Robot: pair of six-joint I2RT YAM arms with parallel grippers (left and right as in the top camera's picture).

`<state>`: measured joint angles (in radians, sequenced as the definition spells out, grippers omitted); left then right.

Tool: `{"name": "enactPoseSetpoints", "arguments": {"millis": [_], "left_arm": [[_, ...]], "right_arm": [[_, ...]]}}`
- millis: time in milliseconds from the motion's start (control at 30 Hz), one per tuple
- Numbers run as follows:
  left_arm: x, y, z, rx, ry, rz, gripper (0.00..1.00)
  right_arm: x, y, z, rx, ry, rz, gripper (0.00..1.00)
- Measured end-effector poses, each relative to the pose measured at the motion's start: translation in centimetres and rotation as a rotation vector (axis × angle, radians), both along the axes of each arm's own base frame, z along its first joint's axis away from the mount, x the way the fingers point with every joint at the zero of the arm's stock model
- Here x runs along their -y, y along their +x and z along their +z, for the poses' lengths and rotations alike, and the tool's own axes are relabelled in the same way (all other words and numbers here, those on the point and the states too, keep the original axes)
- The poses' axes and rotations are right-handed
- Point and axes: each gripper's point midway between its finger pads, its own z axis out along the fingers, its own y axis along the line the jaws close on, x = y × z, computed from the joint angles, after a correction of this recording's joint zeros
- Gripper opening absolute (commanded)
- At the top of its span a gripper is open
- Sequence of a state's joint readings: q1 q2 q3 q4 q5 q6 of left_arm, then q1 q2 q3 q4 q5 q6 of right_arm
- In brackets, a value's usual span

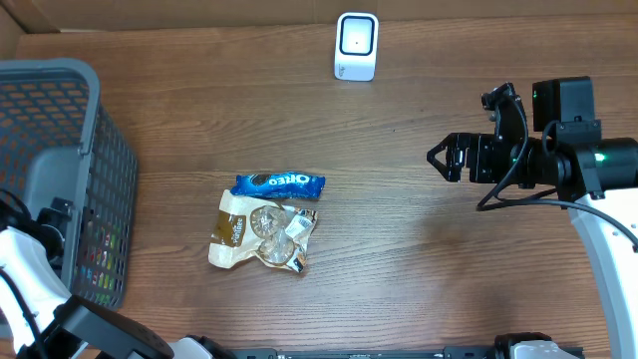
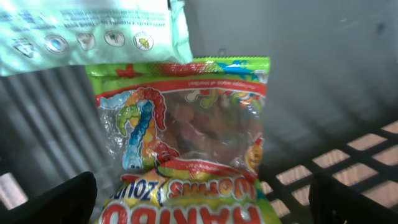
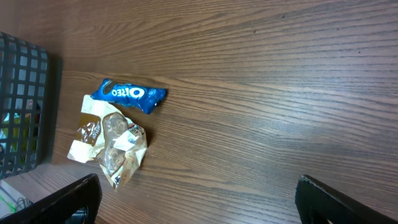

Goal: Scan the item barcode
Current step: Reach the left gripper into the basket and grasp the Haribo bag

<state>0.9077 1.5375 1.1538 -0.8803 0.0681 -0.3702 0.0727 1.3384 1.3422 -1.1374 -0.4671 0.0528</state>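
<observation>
A blue Oreo pack (image 1: 280, 183) lies flat mid-tabletop (image 1: 399, 249), white lettering up, touching a crumpled gold-and-clear snack bag (image 1: 259, 231) just beside it. Well apart, at the far edge, stands a white scanner (image 1: 356, 46). The right hand (image 3: 202, 199) hovers with its fingers spread wide, gripping nothing. The left hand (image 2: 205, 199), fingers also apart, hangs inside the grey basket (image 1: 60, 100) over a green-edged gummy worm bag (image 2: 186, 124).

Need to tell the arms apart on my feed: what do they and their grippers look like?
The right arm is black at the wrist, with a black right gripper, a boxy camera, a green light, a looping black cable and a white lower link. The left arm is white with a black joint.
</observation>
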Motion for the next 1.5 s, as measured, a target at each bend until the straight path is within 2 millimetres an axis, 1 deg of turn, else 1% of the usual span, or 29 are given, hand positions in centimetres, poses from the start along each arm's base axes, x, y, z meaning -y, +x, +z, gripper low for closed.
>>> {"name": "enactPoseSetpoints", "arguments": {"millis": [300, 433, 567, 633, 667, 733, 767, 800, 833, 867, 900, 1067, 1200, 1333, 1433, 1500], "left_arm": [[0.2, -0.2, -3.4, -0.018, -0.034, 0.023, 1.00], [0.3, -0.5, -5.8, -0.070, -0.087, 0.045, 1.00], [0.3, -0.7, -7.7, -0.105, -0.123, 0.061, 0.97], [0.1, -0.7, -7.8, -0.109, -0.120, 0.067, 0.92], [0.0, -0.6, -7.8, -0.112, -0.119, 0.070, 0.87], [-0.4, -0.5, -7.9, -0.115, -0.115, 0.077, 0.73], [-0.6, -0.4, -7.9, -0.114, -0.110, 0.080, 0.64], [-0.8, -0.3, -7.9, -0.113, -0.107, 0.086, 0.49], [-0.9, -0.2, -7.9, -0.110, -0.103, 0.084, 0.39], [-1.0, -0.1, -7.9, -0.108, -0.102, 0.084, 0.23], [-1.0, 0.0, -7.9, -0.101, -0.100, 0.083, 0.17], [-0.9, 0.6, -7.8, -0.074, -0.118, 0.075, 0.05], [-0.4, 1.2, -7.6, -0.044, -0.168, 0.046, 0.04], [0.7, 3.0, -7.1, 0.035, -0.235, -0.063, 0.04], [1.3, 4.2, -5.9, 0.088, -0.277, -0.116, 0.04], [1.2, 5.1, -4.4, 0.129, -0.288, -0.145, 0.04]], "right_arm": [[0.0, 0.0, 0.0, 0.000, 0.000, 0.000, 1.00], [0.0, 0.0, 0.0, 0.000, 0.000, 0.000, 1.00], [0.0, 0.0, 0.0, 0.000, 0.000, 0.000, 1.00], [0.0, 0.0, 0.0, -0.001, 0.000, 0.000, 1.00], [0.0, 0.0, 0.0, -0.001, 0.000, 0.000, 1.00], [0.0, 0.0, 0.0, 0.000, 0.000, 0.000, 1.00], [0.0, 0.0, 0.0, -0.001, 0.000, 0.000, 1.00], [0.0, 0.0, 0.0, -0.001, 0.000, 0.000, 1.00], [0.0, 0.0, 0.0, 0.000, 0.000, 0.000, 1.00], [0.0, 0.0, 0.0, -0.001, 0.000, 0.000, 1.00], [0.0, 0.0, 0.0, -0.001, 0.000, 0.000, 1.00], [0.0, 0.0, 0.0, -0.001, 0.000, 0.000, 1.00], [0.0, 0.0, 0.0, -0.001, 0.000, 0.000, 1.00], [0.0, 0.0, 0.0, -0.001, 0.000, 0.000, 1.00], [0.0, 0.0, 0.0, 0.000, 0.000, 0.000, 1.00], [0.0, 0.0, 0.0, 0.000, 0.000, 0.000, 1.00]]}}
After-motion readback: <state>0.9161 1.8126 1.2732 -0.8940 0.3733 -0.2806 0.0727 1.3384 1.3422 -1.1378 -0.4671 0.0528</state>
